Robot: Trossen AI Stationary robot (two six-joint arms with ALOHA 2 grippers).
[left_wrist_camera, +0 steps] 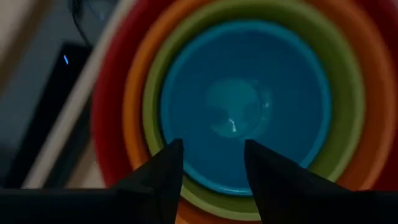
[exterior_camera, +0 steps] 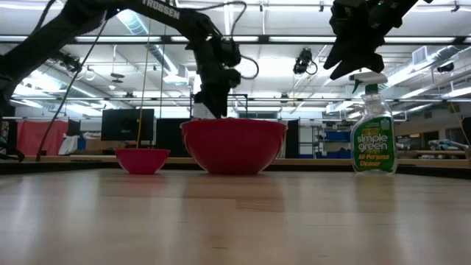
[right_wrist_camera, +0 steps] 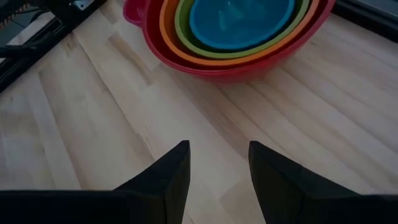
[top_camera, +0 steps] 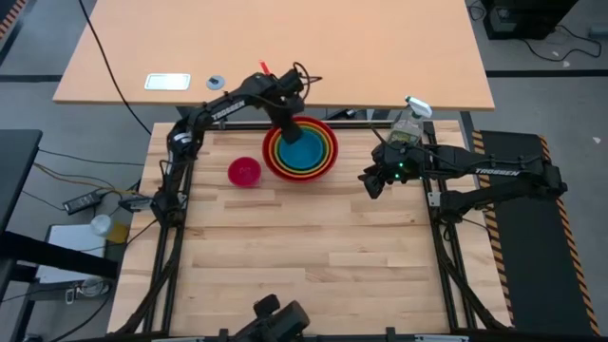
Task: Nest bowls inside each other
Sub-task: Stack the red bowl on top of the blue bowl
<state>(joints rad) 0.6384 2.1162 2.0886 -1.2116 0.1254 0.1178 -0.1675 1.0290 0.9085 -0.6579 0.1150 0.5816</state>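
The blue bowl sat nested inside the green bowl, which sat in the orange bowl, which sat in the red bowl, all four forming one stack near the far edge of the wooden table. The pink bowl stood alone on the table just beside the stack, on the side toward the left arm's base, not touching it as far as the high view showed.

The left gripper hung directly above the stack, over the far rim of the blue bowl. In the left wrist view its fingers stood spread apart with a clear gap, holding nothing, the blue bowl's inside showing between them.

The right gripper hovered above the table on the other side of the stack, apart from it, its fingers spread and empty. A spray bottle stood near the stack on that same side, close behind the right arm.
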